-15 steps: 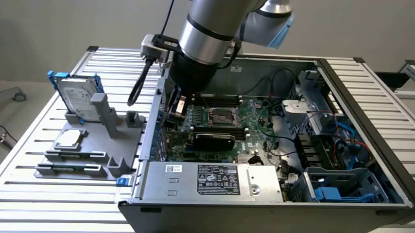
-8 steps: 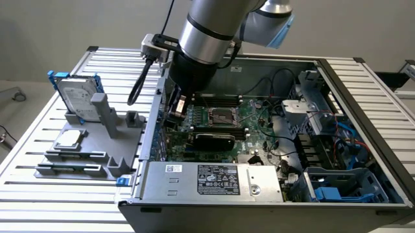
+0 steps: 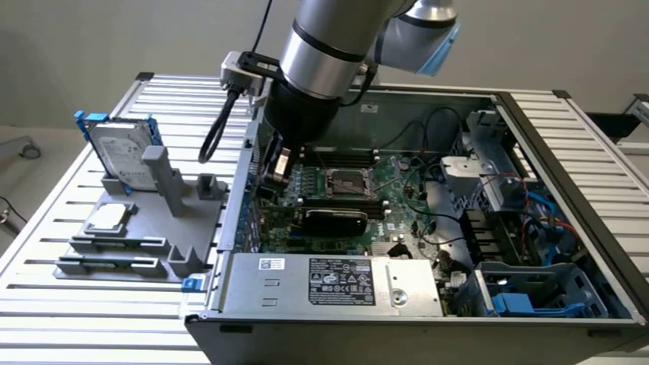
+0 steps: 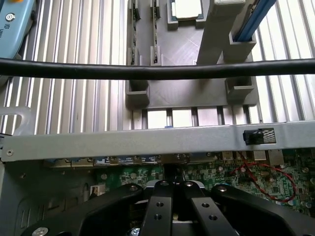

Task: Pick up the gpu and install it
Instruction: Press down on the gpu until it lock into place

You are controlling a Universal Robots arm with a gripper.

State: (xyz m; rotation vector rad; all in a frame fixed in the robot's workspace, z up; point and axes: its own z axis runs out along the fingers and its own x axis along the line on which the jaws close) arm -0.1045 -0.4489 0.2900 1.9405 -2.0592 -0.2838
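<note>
1. Exterior view: the open PC case [image 3: 568, 144] lies on the counter [image 3: 41, 304], with the arm reaching down inside near the wall that faces the grey parts stand [image 3: 127, 243].
2. A gpu [image 3: 333, 220] with a black shroud sits on the motherboard [image 3: 406, 198], apparently already in its slot.
3. The pincer [image 4: 172, 196] is shut; whether it grips anything I cannot tell. The gpu lies just beside it, toward the case's middle.
</note>
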